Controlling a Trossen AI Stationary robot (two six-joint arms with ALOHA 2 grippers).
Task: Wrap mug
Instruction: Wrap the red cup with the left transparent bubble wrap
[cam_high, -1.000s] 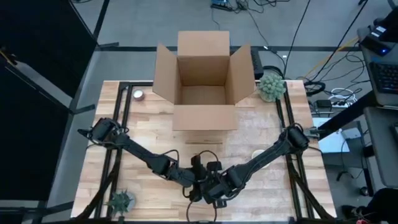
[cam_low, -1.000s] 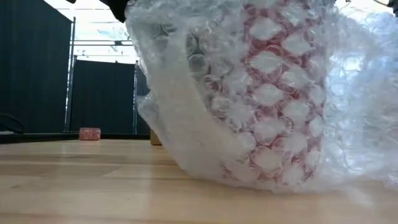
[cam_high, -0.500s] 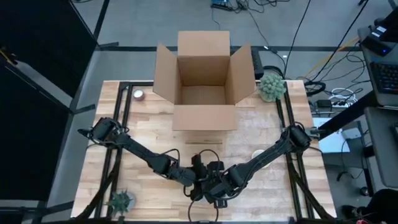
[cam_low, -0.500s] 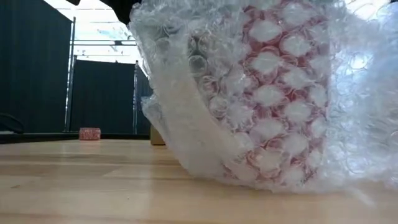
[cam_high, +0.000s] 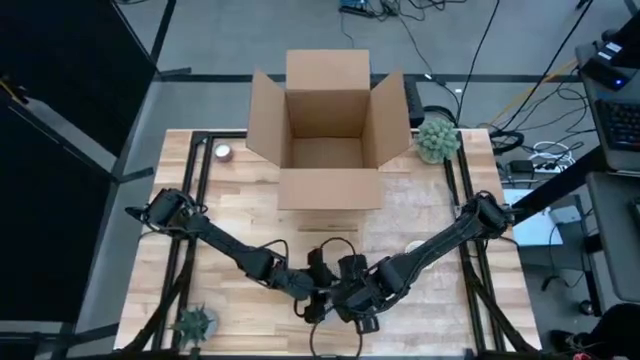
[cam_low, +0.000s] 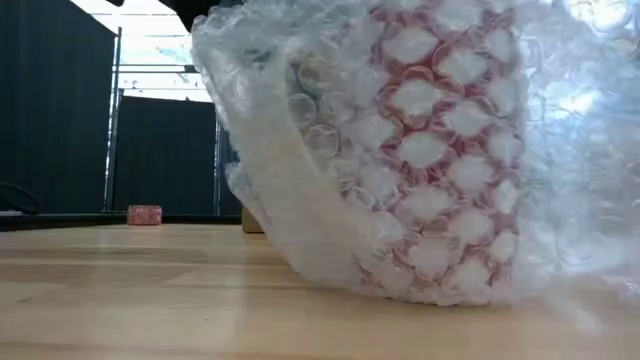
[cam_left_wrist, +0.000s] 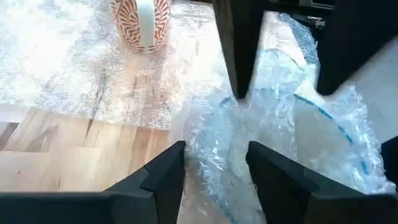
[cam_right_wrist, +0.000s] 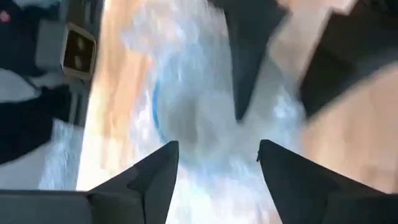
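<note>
One open cardboard box (cam_high: 330, 130) is standing on the counter (cam_high: 240, 215) well beyond both claws, while one bubble-wrapped mug (cam_low: 440, 160) is sitting between the left claw (cam_left_wrist: 214, 165) and right claw (cam_right_wrist: 217, 162), both spread open against its bubble wrap (cam_left_wrist: 273, 137), two small plants (cam_high: 437, 138) flanking.

No readable text, labels, brands, numbers or signs on anything in view.
</note>
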